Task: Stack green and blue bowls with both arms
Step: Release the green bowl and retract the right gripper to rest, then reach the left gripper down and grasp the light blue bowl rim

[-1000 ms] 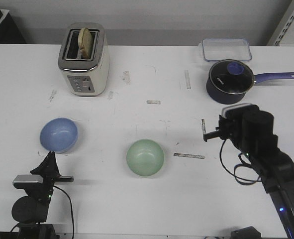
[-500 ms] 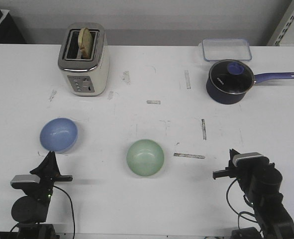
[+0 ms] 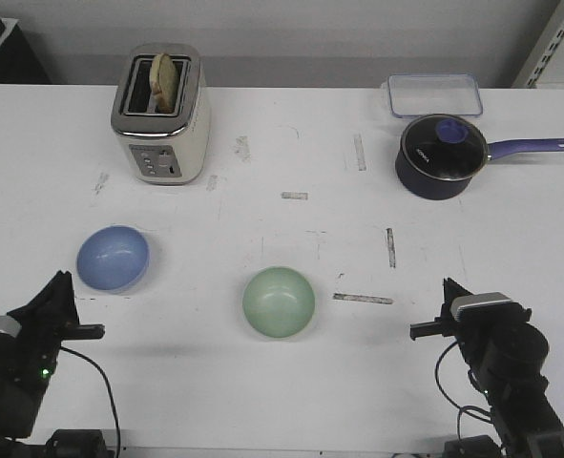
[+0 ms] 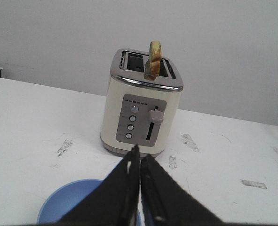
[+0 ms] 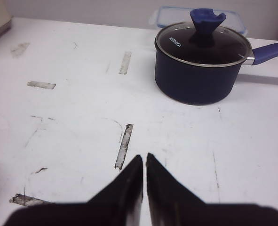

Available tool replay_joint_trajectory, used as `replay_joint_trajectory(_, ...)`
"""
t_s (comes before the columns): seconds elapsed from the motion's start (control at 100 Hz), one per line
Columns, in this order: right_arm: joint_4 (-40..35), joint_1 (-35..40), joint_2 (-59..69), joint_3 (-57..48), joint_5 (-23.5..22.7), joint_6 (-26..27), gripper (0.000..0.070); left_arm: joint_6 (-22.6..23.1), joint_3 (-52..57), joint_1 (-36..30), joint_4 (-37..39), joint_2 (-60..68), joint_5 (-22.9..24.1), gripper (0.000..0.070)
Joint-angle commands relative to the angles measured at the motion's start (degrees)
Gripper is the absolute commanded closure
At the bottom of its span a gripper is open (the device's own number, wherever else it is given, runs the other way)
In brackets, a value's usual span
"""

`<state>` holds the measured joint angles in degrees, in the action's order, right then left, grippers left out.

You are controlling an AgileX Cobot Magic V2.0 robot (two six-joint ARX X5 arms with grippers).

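Note:
The periwinkle blue bowl [image 3: 113, 258] sits at the left of the table, and part of it shows in the left wrist view [image 4: 70, 205] behind the fingers. The mint green bowl [image 3: 279, 301] sits near the middle front, apart from the blue one. My left gripper [image 3: 62, 281] is shut and empty, raised at the near left edge, just short of the blue bowl; its jaws are together in the wrist view [image 4: 139, 153]. My right gripper [image 3: 448, 287] is shut and empty at the near right edge, well right of the green bowl, and its wrist view [image 5: 144, 157] shows the navy saucepan and the clear container ahead.
A cream toaster [image 3: 160, 114] with a slice of bread stands at the back left. A dark navy saucepan [image 3: 441, 156] with a glass lid and long handle stands at the back right, with a clear lidded container [image 3: 434, 94] behind it. Tape marks dot the white table [image 3: 291, 229].
My right arm pulled back from mid-table to the near right edge, then held still. My left arm shifted left and higher up. Neither bowl moved.

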<state>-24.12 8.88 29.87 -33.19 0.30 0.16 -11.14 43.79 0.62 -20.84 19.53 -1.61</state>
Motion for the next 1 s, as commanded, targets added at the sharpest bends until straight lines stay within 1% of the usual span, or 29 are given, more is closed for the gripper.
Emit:
replay_joint_trajectory(0.0, 0.52, 0.04, 0.24, -0.55, 0.17, -0.42, 0.0699, 1.62, 8.61, 0.11, -2.86, 4.94, -0.11, 0.0618)
replay_joint_trajectory(0.06, 0.57, 0.04, 0.24, -0.55, 0.17, -0.42, 0.0699, 1.46, 15.08, 0.11, -6.49, 9.60, -0.31, 0.0530)
replay_joint_trajectory(0.1, 0.61, 0.04, 0.24, -0.55, 0.17, -0.42, 0.0699, 1.46, 19.32, 0.11, -9.22, 12.74, -0.52, 0.0485)
replay_joint_trajectory(0.18, 1.09, 0.04, 0.63, -0.55, 0.17, -0.42, 0.0699, 1.66, 27.26, 0.11, -14.75, 18.82, -0.52, 0.0429)
replay_joint_trajectory(0.24, 1.46, 0.04, 1.05, -0.55, 0.17, -0.42, 0.0699, 1.66, 32.30, 0.11, -18.43, 22.93, -0.50, 0.0369)
replay_joint_trajectory(0.33, 1.84, 0.04, 2.19, -0.55, 0.17, -0.42, 0.0699, 1.70, 37.42, 0.13, -22.51, 28.13, -0.04, 0.0259)
replay_joint_trajectory(0.37, 1.88, 0.04, 2.71, -0.55, 0.17, -0.42, 0.0699, 1.77, 38.53, 0.13, -23.76, 29.92, 0.72, 0.0202)
replay_joint_trajectory(0.41, 1.92, 0.04, 3.30, -0.55, 0.17, -0.42, 0.0699, 1.92, 38.91, 0.31, -24.63, 31.52, 1.53, 0.0163)
replay_joint_trajectory(0.53, 2.51, 0.04, 4.57, -0.55, 0.15, -0.42, 0.0699, 4.31, 38.88, 1.79, -28.57, 36.79, 2.78, 0.0162)
replay_joint_trajectory(0.72, 4.63, 0.15, 4.70, -0.55, 0.15, -0.42, 0.0699, 4.74, 38.82, 4.94, -33.22, 46.40, 2.80, 0.0167)
replay_joint_trajectory(0.82, 4.81, 0.15, 4.70, -0.55, 0.15, -0.42, 0.0699, 6.16, 38.80, 7.43, -35.08, 51.87, 2.78, 0.0170)
replay_joint_trajectory(0.99, 4.81, 0.15, 4.66, -0.55, 0.15, -0.42, 0.0699, 5.51, 38.73, 11.98, -38.56, 60.92, 2.78, 0.0176)
